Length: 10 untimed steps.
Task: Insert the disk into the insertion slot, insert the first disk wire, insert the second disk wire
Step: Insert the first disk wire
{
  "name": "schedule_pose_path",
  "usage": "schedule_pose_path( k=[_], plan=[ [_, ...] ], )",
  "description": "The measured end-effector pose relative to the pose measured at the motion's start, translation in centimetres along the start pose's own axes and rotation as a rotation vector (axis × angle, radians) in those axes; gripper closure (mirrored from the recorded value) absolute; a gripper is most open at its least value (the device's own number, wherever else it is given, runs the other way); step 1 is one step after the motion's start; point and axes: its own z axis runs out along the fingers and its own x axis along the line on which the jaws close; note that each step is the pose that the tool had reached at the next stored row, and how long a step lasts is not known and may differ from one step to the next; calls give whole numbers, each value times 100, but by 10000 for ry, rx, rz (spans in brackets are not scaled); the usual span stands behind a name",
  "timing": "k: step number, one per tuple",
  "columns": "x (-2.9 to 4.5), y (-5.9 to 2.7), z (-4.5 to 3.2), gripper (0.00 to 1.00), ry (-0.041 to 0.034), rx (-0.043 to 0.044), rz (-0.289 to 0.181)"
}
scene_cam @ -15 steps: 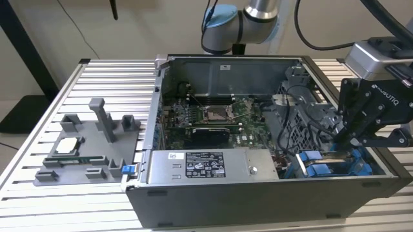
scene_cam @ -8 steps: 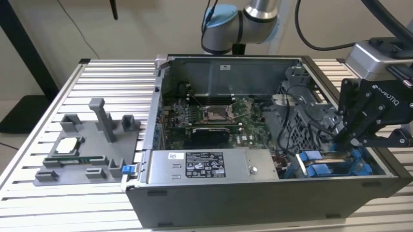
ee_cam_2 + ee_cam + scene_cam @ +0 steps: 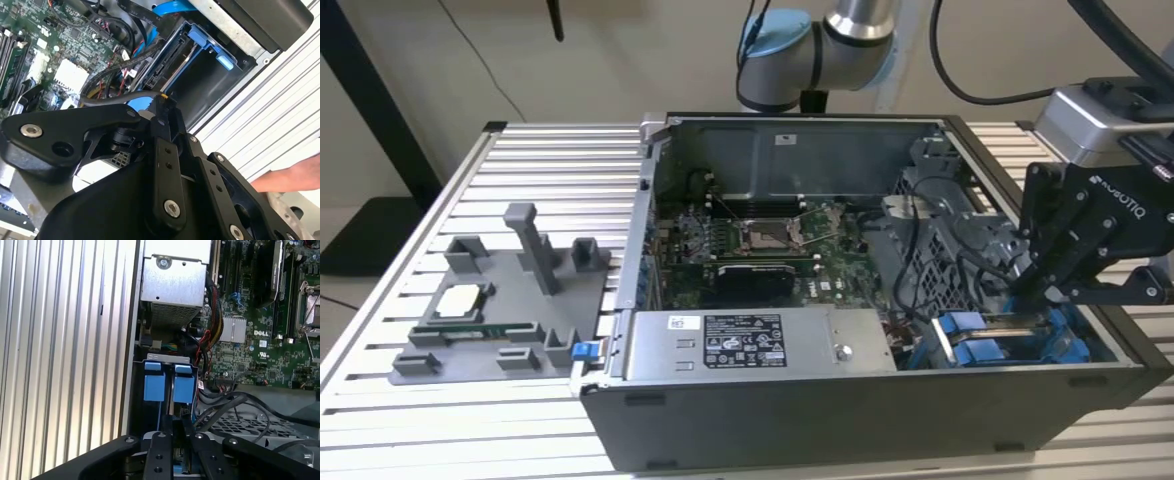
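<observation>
- The disk (image 3: 169, 64) stands on edge inside the insertion slot (image 3: 167, 358). The tabs of its blue carrier (image 3: 155, 381) show at the slot's mouth.
- The slot is in the corner of the computer case (image 3: 854, 420) nearest the camera, on the exterior view's right, just beside the labelled power supply (image 3: 747, 345).
- My gripper (image 3: 1047, 295) hangs right over that slot, pointing down into the case, tip close above the blue carrier.
- In the second wrist view a black wire (image 3: 115, 100) curves in from the motherboard side and ends at my gripper's tip.
- My gripper is clenched, but I cannot tell whether it grasps that wire.
- The motherboard (image 3: 761, 240) lies on the case floor, with a tangle of cables (image 3: 947, 230) between it and the slot.
- The case sits on a slatted table (image 3: 454, 420), toward the table edge on the exterior view's right.
- A grey fixture tray (image 3: 520, 350) lies near the table edge on the exterior view's left, apart from the case. It carries a processor chip (image 3: 464, 298) and a memory stick (image 3: 474, 330).
- My arm's base (image 3: 801, 50) rises behind the case at the far table edge.
- Part of a person's hand or arm (image 3: 295, 177) is over the table slats in the second wrist view, well apart from the slot.
</observation>
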Motion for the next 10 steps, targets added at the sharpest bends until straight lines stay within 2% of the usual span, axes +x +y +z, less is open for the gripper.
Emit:
schedule_pose_path(
  k=[10],
  plan=[
    [7,-94,27,100,-24,2,-2]
  ],
)
